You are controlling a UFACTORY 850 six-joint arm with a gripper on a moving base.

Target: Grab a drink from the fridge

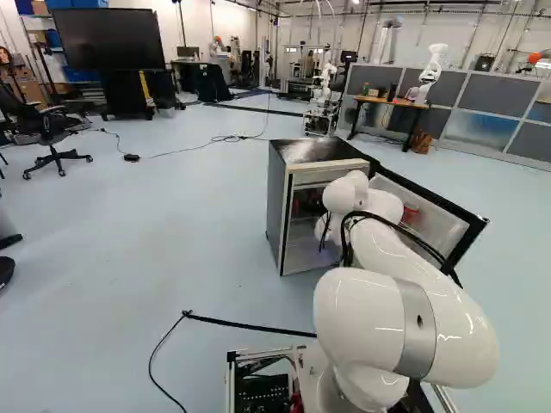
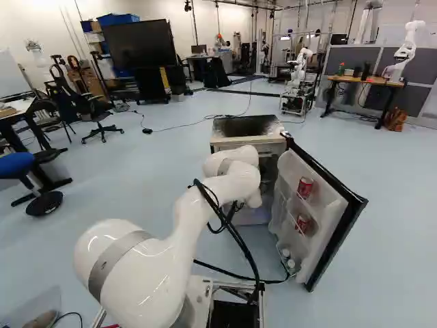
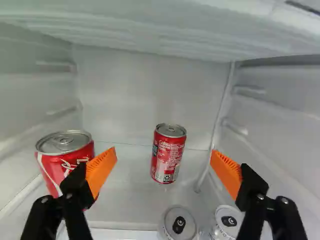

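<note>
The red can (image 3: pixel 168 157) stands upright, axis vertical, at twelve o'clock from the gripper (image 3: pixel 164 151), fingers wide apart; another can (image 3: pixel 62 155) crowds one finger at ten.

A black screen (image 2: pixel 138 44) is seen beyond an office chair (image 2: pixel 99 117); a cable (image 1: pixel 231 138) is strewn across the floor (image 1: pixel 172 215); a worktop (image 1: pixel 392 101) is backed by grey partitions (image 1: pixel 493 93).

Fridge top (image 1: pixel 312 151): dark, glossy, smooth surf. Liner (image 3: pixel 150 90): smooth wht plastic, semi-matt. Red can (image 3: pixel 167 156) nr back edge of shelf (image 3: pixel 127 200): metal, glossy, w/ bare-metal lid. Finger pads (image 3: pixel 101 169): matt, ribbed. Arm (image 1: pixel 357 318): glossy wht shell, metallic band (image 1: pixel 417 325). Floor (image 1: pixel 129 241): smooth, low sheen.
</note>
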